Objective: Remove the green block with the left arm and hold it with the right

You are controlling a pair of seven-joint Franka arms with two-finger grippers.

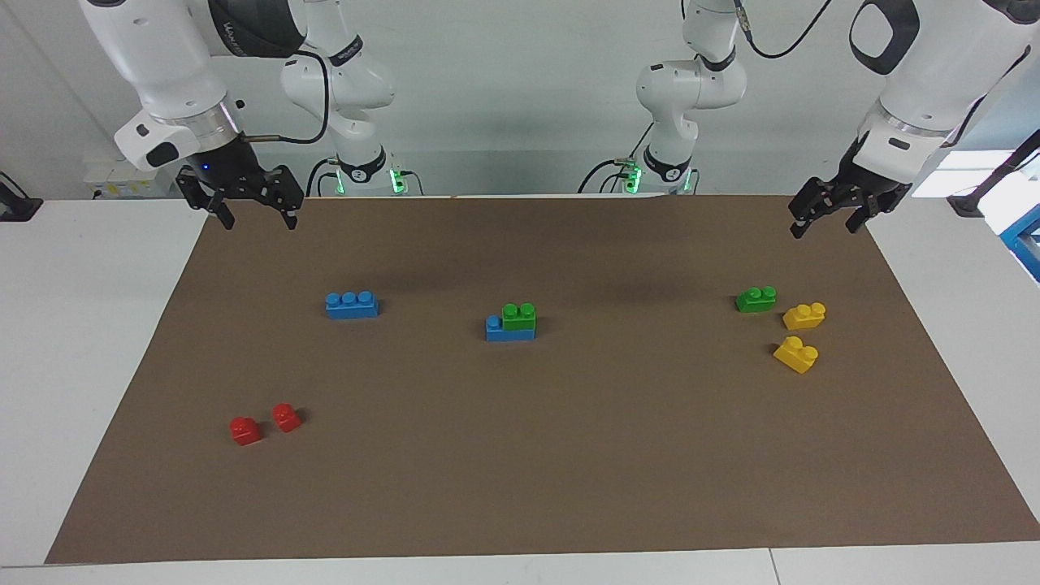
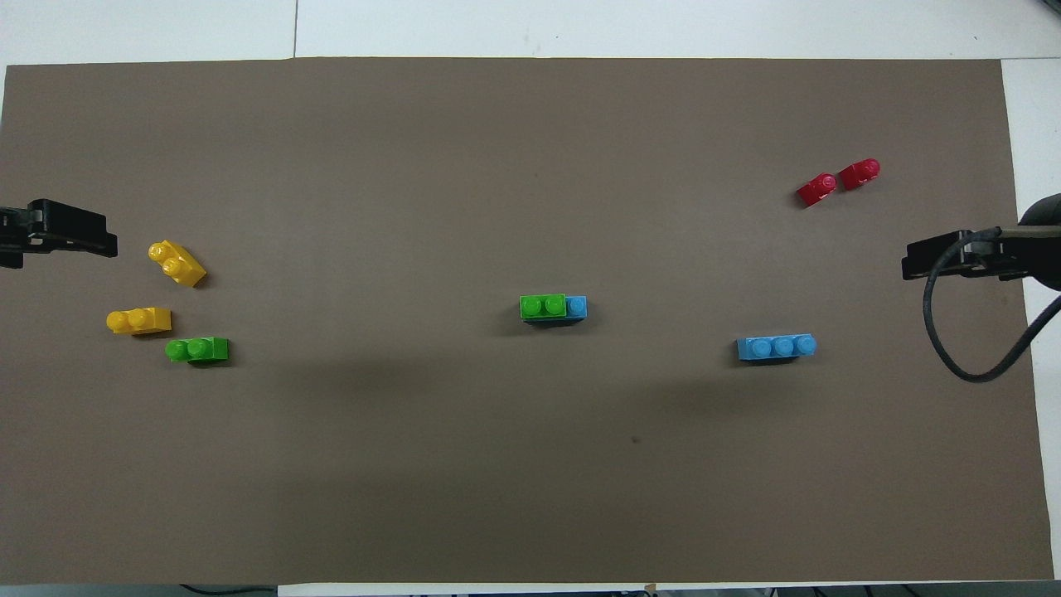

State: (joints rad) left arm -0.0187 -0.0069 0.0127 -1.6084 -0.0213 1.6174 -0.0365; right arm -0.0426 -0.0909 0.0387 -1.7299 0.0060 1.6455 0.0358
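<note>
A brown mat (image 1: 520, 471) is covering most of the white worktop (image 1: 89, 341). A pale grey wall (image 1: 520, 97) is standing at the robots' end, evenly lit, with soft shadows lying across the mat.

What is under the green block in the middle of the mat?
The green block sits on a blue brick. One blue stud shows beside it; the studs it covers cannot be seen.
</note>
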